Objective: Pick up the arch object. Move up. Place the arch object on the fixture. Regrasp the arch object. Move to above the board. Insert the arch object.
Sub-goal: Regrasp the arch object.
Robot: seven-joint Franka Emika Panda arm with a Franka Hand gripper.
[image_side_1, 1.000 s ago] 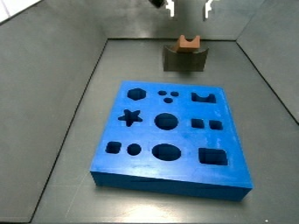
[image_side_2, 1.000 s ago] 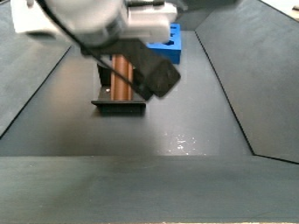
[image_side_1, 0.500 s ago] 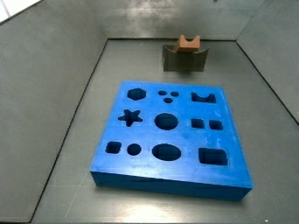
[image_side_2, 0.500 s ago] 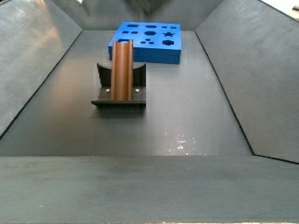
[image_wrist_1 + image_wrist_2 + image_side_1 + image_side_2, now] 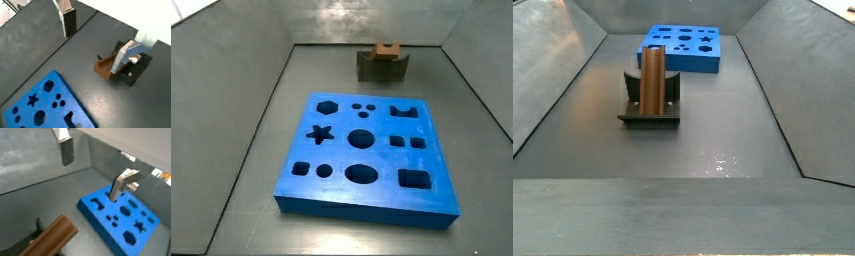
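The orange-brown arch object (image 5: 385, 49) lies in the dip of the dark fixture (image 5: 381, 68) at the far end in one side view and stands long over the fixture (image 5: 649, 117) in the other (image 5: 652, 78). The blue board (image 5: 338, 152) lies flat on the floor (image 5: 684, 63). My gripper (image 5: 91, 52) is open and empty, high above the floor, with the arch object (image 5: 105, 68) and fixture (image 5: 138, 70) below near one finger. It is out of both side views. In a wrist view (image 5: 89, 182) the board (image 5: 105, 229) and arch object (image 5: 50, 238) lie below it.
Grey sloping walls (image 5: 245, 25) enclose the dark floor (image 5: 714, 150). The board (image 5: 48, 80) lies apart from the fixture, with bare floor between them.
The gripper has risen out of both side views, open, leaving the arch object resting on the fixture. The board and fixture have not moved.
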